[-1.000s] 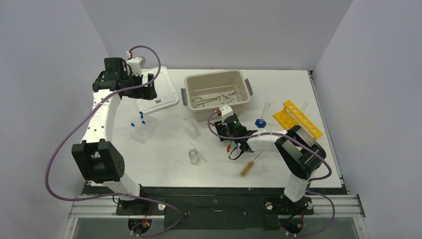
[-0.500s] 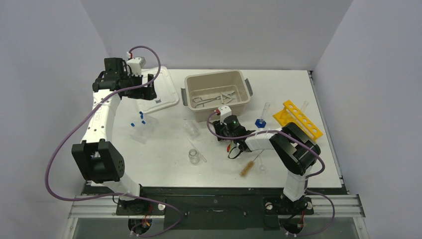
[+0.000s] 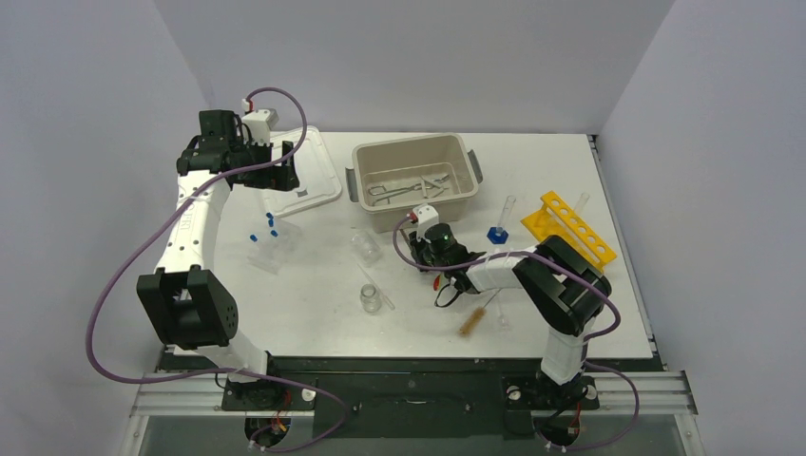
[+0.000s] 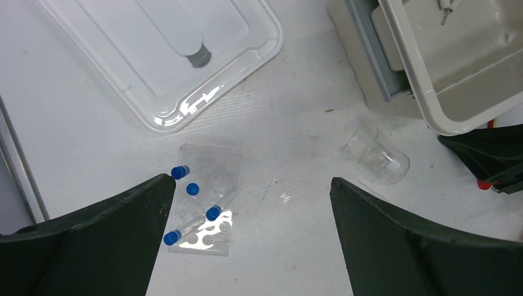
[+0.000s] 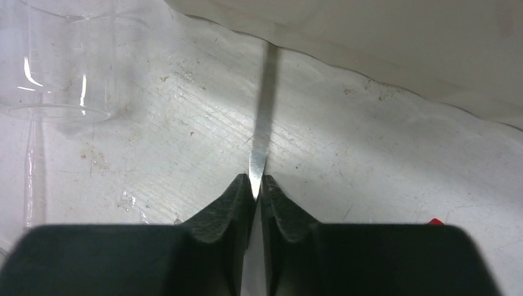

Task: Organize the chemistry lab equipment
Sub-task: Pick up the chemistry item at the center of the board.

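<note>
Pinches a thin metal strip (image 5: pixel 265 105) in the right end effector (image 5: pixel 258 183), clamped tight, low over the counter (image 5: pixel 370 160), strip tip aimed at the beige tub (image 5: pixel 370 37). Holds the left end effector (image 4: pixel 248 185) spread wide, gripping nothing, high above blue-capped tubes (image 4: pixel 194 203) on a clear tray (image 4: pixel 216 163). Shows a clear beaker (image 4: pixel 376 154) on its side near the tub's corner, metal forceps (image 3: pixel 394 190) inside the tub.

Beige tub (image 3: pixel 390 217) at 12 o'clock, yellow rack (image 3: pixel 570 226) at 3, blue caps (image 4: pixel 193 189) at 9 (beaker (image 4: pixel 377 155) clear), silver metal blade (image 5: pixel 265 111), brown brush (image 3: pixel 469 325) at 5.
</note>
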You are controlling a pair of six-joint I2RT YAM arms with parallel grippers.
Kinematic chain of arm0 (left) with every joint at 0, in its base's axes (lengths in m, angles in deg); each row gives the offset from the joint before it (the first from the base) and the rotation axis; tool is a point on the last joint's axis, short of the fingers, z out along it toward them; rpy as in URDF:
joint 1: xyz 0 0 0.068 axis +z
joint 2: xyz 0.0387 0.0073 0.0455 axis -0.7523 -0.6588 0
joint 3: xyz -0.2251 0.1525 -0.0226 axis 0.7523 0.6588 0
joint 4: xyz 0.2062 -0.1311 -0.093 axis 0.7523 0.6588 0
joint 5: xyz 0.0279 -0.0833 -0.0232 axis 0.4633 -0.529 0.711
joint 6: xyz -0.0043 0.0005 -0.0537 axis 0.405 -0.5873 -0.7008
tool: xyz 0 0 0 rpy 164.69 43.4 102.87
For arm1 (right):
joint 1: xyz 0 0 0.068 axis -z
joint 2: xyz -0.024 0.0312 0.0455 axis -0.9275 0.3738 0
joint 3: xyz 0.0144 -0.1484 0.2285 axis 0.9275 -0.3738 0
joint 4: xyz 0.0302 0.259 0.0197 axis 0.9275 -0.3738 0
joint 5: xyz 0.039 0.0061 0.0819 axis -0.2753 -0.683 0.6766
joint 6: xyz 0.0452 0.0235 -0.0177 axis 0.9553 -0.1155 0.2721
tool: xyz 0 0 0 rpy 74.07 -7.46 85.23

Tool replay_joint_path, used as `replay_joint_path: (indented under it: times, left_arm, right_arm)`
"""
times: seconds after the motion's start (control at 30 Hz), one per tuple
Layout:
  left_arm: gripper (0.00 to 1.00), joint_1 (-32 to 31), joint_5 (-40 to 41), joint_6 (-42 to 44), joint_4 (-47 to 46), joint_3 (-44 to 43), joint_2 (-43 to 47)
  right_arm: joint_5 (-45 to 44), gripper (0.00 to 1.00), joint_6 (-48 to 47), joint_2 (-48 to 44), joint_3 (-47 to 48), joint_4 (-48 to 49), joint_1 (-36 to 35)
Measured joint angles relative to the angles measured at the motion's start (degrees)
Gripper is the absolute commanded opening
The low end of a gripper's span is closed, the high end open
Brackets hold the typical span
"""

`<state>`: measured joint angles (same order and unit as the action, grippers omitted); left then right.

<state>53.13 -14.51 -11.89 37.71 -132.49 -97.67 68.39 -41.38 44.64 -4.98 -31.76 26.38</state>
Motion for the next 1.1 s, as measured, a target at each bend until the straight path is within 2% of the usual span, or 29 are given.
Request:
replay_joint_path:
  times: [0.07,0.3,0.63,0.77,0.93,1.1]
  left_arm:
    - [0.98,0.0,0.0,0.0,0.0,0.0,0.0]
    - [0.98,0.0,-0.04,-0.02,0.0,0.0,0.0]
    - [0.97,-0.33,-0.46,-0.63,0.0,-0.11,-0.5]
    - [0.97,-1.84,-0.5,-1.84,0.13,-2.58,-3.67]
    - [0.97,-5.79,-1.29,-4.13,0.2,-7.19,-9.62]
    - [0.97,-11.15,-1.53,-5.57,-0.31,-7.32,-11.39]
  right_arm:
    - [0.0,0.0,0.37,-0.02,0.02,-0.15,0.0]
    - [1.01,0.0,1.44,-2.82,0.04,-4.76,0.0]
    - [8.46,0.0,0.92,-21.51,0.0,-17.51,-0.15]
    - [11.52,0.0,-0.13,-28.35,0.74,-23.63,-0.31]
    - [14.01,0.0,-1.55,-32.06,7.52,-27.91,2.19]
    - [14.51,0.0,-4.66,-26.08,20.31,-29.33,7.87]
